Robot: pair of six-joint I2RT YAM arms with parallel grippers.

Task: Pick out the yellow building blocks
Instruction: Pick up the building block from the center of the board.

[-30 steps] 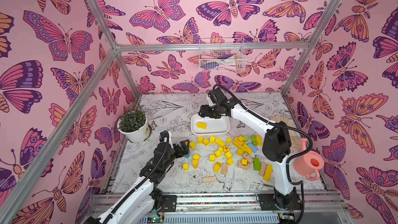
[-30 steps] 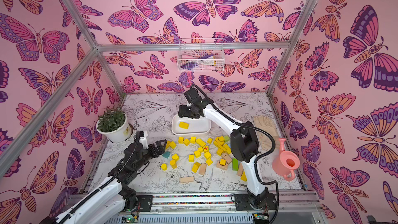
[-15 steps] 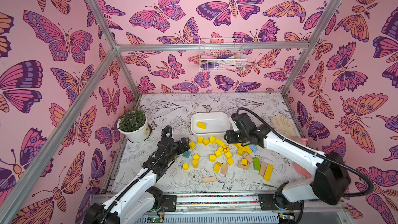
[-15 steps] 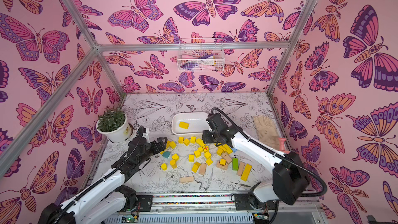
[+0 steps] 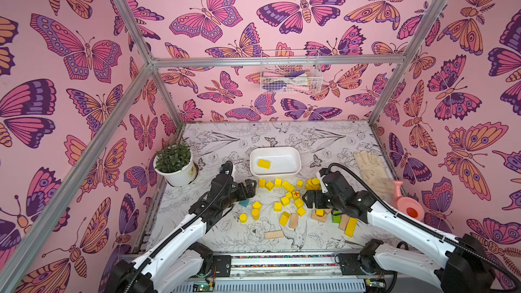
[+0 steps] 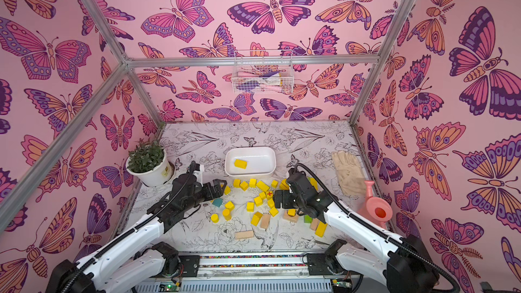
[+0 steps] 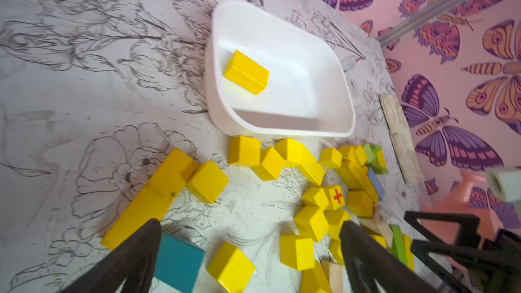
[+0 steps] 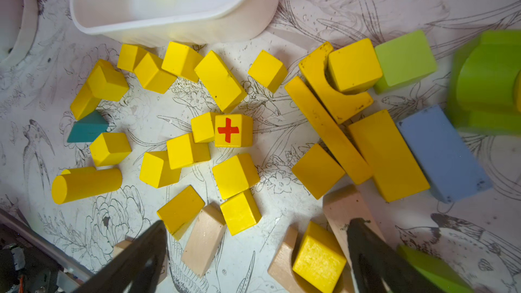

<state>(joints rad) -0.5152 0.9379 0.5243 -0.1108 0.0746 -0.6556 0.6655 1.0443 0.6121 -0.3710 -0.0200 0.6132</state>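
Many yellow building blocks [image 5: 284, 201] lie scattered in front of a white tray [image 5: 275, 148]; one cube has a red cross [image 8: 233, 130]. A single yellow block [image 5: 264, 163] lies inside the tray [image 6: 251, 148]. My left gripper [image 5: 249, 190] is open at the pile's left end, low over yellow cubes [image 7: 231, 266] and a teal block [image 7: 177, 260], holding nothing. My right gripper [image 5: 308, 200] is open at the pile's right side. Between its fingers lies a yellow cube [image 8: 320, 257] resting on a tan block, ungripped.
Tan [image 5: 274, 234], green [image 8: 406, 60] and blue [image 8: 442, 153] blocks are mixed in with the yellow ones. A potted plant [image 5: 174, 164] stands at the left wall. A glove [image 5: 369, 167] and a pink watering can [image 5: 406, 207] lie at the right. A wire basket [image 5: 290, 76] hangs on the back wall.
My right arm has swung from over the tray down to the right side of the pile, and its jaws have opened wider. My left gripper has edged forward toward the blocks.
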